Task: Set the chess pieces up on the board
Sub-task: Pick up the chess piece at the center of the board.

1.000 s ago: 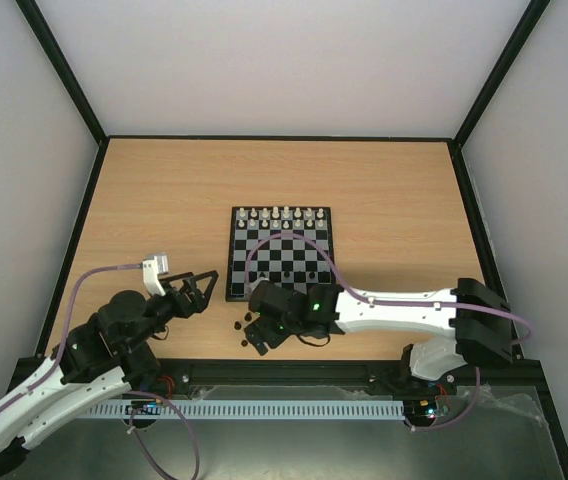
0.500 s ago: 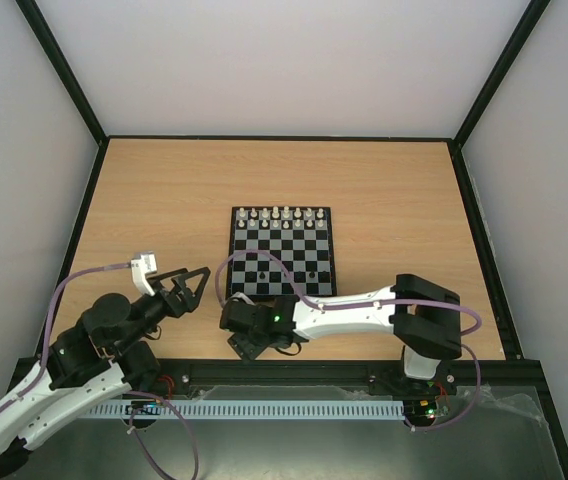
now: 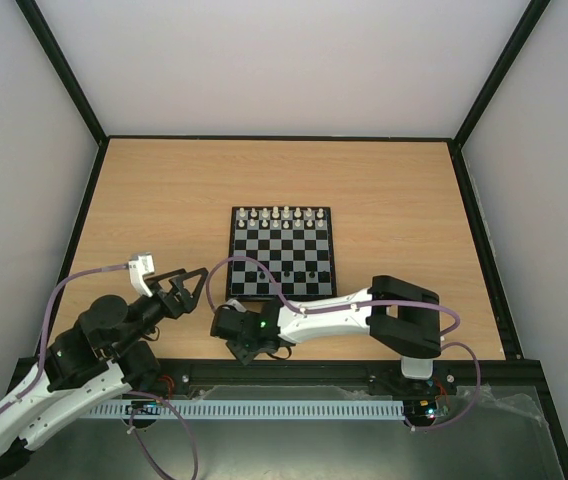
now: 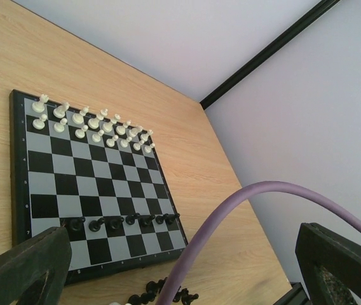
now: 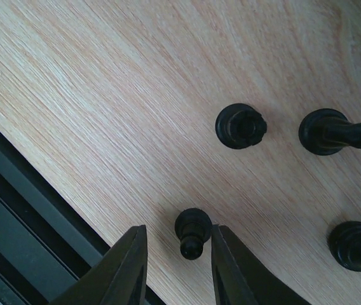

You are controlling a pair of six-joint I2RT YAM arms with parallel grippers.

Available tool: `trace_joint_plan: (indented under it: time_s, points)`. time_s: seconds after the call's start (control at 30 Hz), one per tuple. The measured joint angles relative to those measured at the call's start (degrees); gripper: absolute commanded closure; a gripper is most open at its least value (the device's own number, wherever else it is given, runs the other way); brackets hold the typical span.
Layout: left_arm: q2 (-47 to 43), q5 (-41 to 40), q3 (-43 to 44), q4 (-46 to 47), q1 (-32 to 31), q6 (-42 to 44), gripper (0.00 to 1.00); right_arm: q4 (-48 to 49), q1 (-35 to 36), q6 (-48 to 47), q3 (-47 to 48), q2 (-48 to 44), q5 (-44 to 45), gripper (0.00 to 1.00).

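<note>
Your right fingers [image 5: 222, 254] stand narrowly apart around one dark chess piece [image 5: 192, 234] on the desk [image 5: 91, 95]. It sits between the tips, close against one finger, with a sliver of desk showing at the other, so nothing is clamped yet. It looks to stand upright on its base, so you squeeze across its slim body. The board [image 3: 232, 250] lies near but apart from these fingers. Your left fingers [image 3: 192, 286], spread wide and empty, hang farther off.
</note>
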Motion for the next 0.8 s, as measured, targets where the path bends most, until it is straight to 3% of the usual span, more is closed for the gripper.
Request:
trace_joint_plan:
  time_s: [0.4,0.6,0.8]
  points:
    - [-0.2,0.0,0.0,0.0,0.0,0.0,0.0,-0.1,0.0,0.1,1.0,0.3,1.0,0.84]
    - [-0.2,0.0,0.0,0.0,0.0,0.0,0.01,-0.1,0.0,0.1,1.1,0.8,1.3,0.85]
    - [-0.2,0.0,0.0,0.0,0.0,0.0,0.01,-0.2,0.0,0.1,1.1,1.3,1.5,0.96]
